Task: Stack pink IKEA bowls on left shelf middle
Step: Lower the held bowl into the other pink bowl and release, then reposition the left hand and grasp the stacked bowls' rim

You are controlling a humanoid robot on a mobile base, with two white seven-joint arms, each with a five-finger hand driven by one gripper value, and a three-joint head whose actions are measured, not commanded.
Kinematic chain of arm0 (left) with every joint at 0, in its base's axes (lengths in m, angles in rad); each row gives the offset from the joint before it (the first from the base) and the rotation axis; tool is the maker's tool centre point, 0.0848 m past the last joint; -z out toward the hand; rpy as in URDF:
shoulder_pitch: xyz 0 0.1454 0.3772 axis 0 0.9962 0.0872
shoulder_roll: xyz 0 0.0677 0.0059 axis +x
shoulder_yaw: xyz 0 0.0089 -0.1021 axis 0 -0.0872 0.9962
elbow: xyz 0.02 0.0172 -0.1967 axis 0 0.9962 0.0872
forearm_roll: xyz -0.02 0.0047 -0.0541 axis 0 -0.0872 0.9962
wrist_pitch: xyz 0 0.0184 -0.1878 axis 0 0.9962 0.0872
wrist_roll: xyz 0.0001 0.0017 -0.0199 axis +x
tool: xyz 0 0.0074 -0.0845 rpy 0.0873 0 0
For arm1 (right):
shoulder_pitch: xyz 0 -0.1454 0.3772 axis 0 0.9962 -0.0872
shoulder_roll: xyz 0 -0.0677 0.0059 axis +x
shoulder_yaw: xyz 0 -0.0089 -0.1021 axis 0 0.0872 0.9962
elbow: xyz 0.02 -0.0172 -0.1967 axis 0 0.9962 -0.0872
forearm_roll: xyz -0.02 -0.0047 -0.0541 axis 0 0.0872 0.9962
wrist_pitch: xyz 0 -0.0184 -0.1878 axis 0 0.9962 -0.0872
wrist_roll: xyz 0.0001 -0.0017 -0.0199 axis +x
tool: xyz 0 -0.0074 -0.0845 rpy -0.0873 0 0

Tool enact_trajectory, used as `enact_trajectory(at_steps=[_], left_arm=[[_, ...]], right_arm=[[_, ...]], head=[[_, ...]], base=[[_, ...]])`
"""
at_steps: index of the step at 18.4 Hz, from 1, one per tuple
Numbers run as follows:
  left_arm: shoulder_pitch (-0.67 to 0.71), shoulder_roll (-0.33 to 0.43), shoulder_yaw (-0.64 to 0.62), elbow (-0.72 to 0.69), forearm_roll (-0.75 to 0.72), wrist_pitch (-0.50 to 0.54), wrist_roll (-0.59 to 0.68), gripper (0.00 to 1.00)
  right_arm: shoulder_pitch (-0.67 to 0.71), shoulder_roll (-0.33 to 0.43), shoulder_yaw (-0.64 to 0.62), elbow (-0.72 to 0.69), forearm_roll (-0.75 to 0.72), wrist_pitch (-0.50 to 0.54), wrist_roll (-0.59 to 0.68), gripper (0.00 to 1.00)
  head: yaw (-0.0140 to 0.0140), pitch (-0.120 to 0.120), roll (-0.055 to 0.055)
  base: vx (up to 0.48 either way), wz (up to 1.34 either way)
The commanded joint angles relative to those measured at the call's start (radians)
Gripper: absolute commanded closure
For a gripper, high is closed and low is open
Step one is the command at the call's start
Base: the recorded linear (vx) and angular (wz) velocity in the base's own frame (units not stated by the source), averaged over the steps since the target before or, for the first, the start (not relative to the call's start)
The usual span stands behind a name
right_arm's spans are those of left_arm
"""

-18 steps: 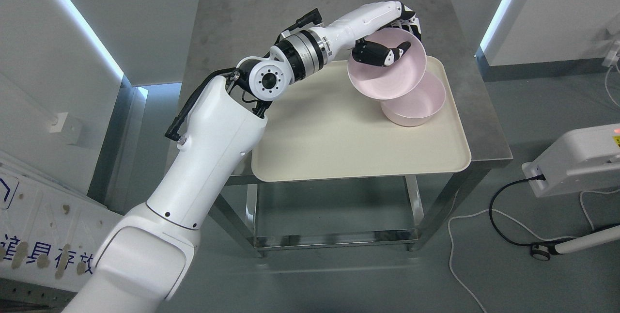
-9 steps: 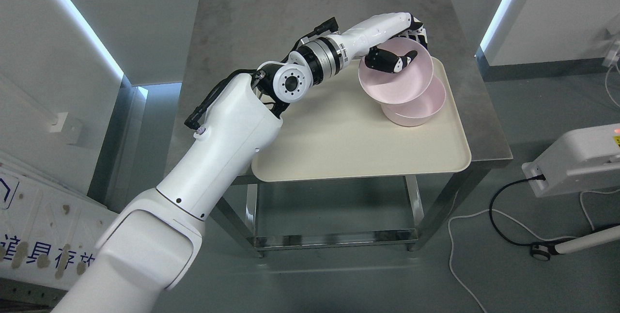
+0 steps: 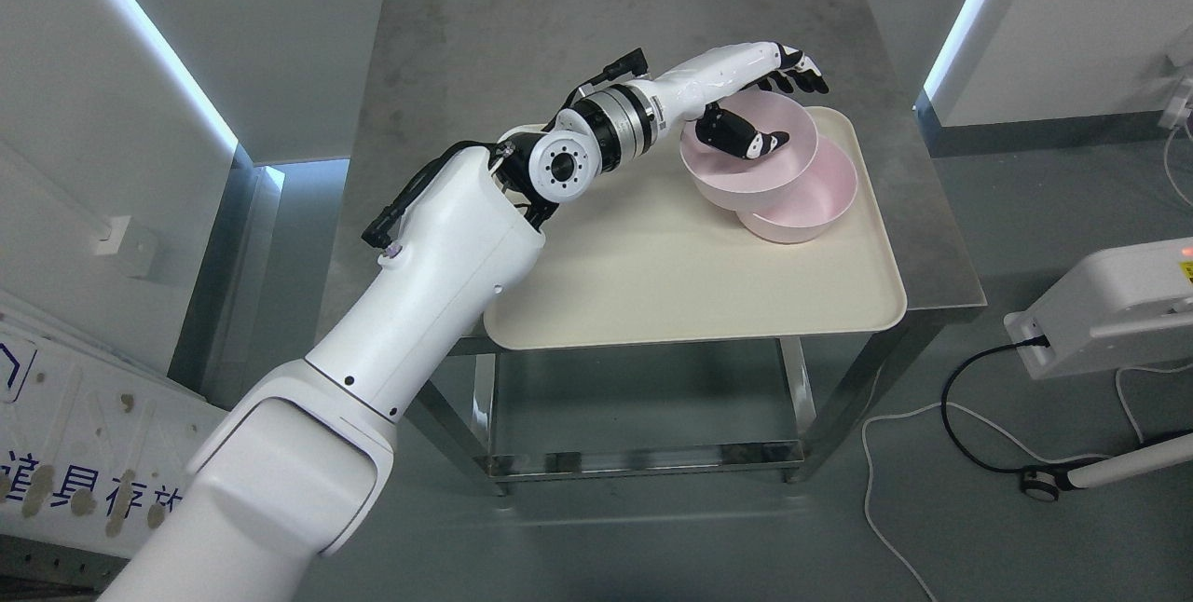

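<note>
Top bowl (image 3: 746, 175) has dropped lower, now resting tilted on the other bowl (image 3: 811, 203). Left hand (image 3: 760, 108) is letting go of its rim, thumb inside.

Blue Chinese characters, white panel (image 3: 56, 481)

You have a cream tray (image 3: 652, 304) lying on the steel table (image 3: 522, 34), a white device (image 3: 1109, 308) on the floor at right with a black cable (image 3: 960, 397), and a white printed board (image 3: 75, 434) at lower left.
</note>
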Motion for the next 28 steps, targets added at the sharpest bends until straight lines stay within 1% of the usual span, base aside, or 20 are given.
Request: enact_trajectory(at_steps=[1, 2, 4, 8, 10, 11, 12, 13, 14, 15, 16, 18, 19, 20, 21, 23, 25, 28], left_arm=[[0.033, 0.013, 0.126, -0.078, 0.1, 0.002, -0.002, 0.35], [0.033, 0.013, 0.149, -0.104, 0.123, 0.002, -0.002, 0.35], [0.032, 0.013, 0.148, -0.136, 0.126, 0.003, -0.002, 0.34], [0.03, 0.013, 0.068, -0.172, 0.124, 0.014, 0.002, 0.34], [0.027, 0.013, 0.065, -0.192, 0.124, 0.029, 0.009, 0.34], [0.027, 0.013, 0.081, -0.193, 0.126, 0.029, 0.017, 0.34], [0.027, 0.013, 0.126, -0.199, 0.134, 0.028, 0.018, 0.34], [0.03, 0.013, 0.187, -0.221, 0.162, 0.026, 0.009, 0.34], [0.036, 0.013, 0.236, -0.253, 0.23, 0.026, -0.006, 0.34], [0.047, 0.013, 0.264, -0.303, 0.32, 0.025, -0.05, 0.34], [0.074, 0.013, 0.276, -0.377, 0.388, 0.025, -0.139, 0.34], [0.13, 0.013, 0.292, -0.47, 0.391, 0.016, -0.312, 0.34], [0.157, 0.013, 0.281, -0.503, 0.378, 0.002, -0.352, 0.34], [0.189, 0.018, 0.27, -0.536, 0.349, -0.023, -0.363, 0.34], [0.232, 0.045, 0.237, -0.563, 0.304, -0.059, -0.368, 0.34], [0.271, 0.072, 0.172, -0.569, 0.228, -0.116, -0.368, 0.34], [0.305, 0.069, 0.151, -0.563, 0.099, -0.123, -0.365, 0.34], [0.343, 0.047, 0.164, -0.52, -0.114, -0.121, -0.354, 0.34]], right_arm=[[0.0, -0.017, -0.005, -0.017, -0.002, 0.001, 0.0, 0.0], [0.0, -0.017, -0.005, -0.017, -0.002, 0.001, 0.0, 0.0], [0.0, -0.017, -0.005, -0.017, -0.002, 0.001, 0.0, 0.0], [0.0, -0.017, -0.005, -0.017, -0.002, 0.001, 0.0, 0.0], [0.0, -0.017, -0.005, -0.017, -0.002, 0.001, 0.0, 0.0], [0.0, -0.017, -0.005, -0.017, -0.002, 0.001, 0.0, 0.0], [0.0, -0.017, -0.005, -0.017, -0.002, 0.001, 0.0, 0.0], [0.0, -0.017, -0.005, -0.017, -0.002, 0.001, 0.0, 0.0], [0.0, -0.017, -0.005, -0.017, -0.002, 0.001, 0.0, 0.0], [0.0, -0.017, -0.005, -0.017, -0.002, 0.001, 0.0, 0.0], [0.0, -0.017, -0.005, -0.017, -0.002, 0.001, 0.0, 0.0], [0.0, -0.017, -0.005, -0.017, -0.002, 0.001, 0.0, 0.0], [0.0, -0.017, -0.005, -0.017, -0.002, 0.001, 0.0, 0.0], [0.0, -0.017, -0.005, -0.017, -0.002, 0.001, 0.0, 0.0], [0.0, -0.017, -0.005, -0.017, -0.002, 0.001, 0.0, 0.0], [0.0, -0.017, -0.005, -0.017, -0.002, 0.001, 0.0, 0.0], [0.0, -0.017, -0.005, -0.017, -0.002, 0.001, 0.0, 0.0], [0.0, -0.017, -0.005, -0.017, -0.002, 0.001, 0.0, 0.0]], head=[[0.0, 0.0, 0.0], [0.0, 0.0, 0.0], [0.0, 0.0, 0.0], [0.0, 0.0, 0.0], [0.0, 0.0, 0.0], [0.0, 0.0, 0.0], [0.0, 0.0, 0.0], [0.0, 0.0, 0.0], [0.0, 0.0, 0.0], [0.0, 0.0, 0.0], [0.0, 0.0, 0.0], [0.0, 0.0, 0.0], [0.0, 0.0, 0.0], [0.0, 0.0, 0.0], [0.0, 0.0, 0.0], [0.0, 0.0, 0.0], [0.0, 0.0, 0.0], [0.0, 0.0, 0.0]], base=[[0.0, 0.0], [0.0, 0.0], [0.0, 0.0], [0.0, 0.0], [0.0, 0.0], [0.0, 0.0], [0.0, 0.0], [0.0, 0.0], [0.0, 0.0], [0.0, 0.0], [0.0, 0.0], [0.0, 0.0], [0.0, 0.0], [0.0, 0.0], [0.0, 0.0], [0.0, 0.0], [0.0, 0.0], [0.0, 0.0]])
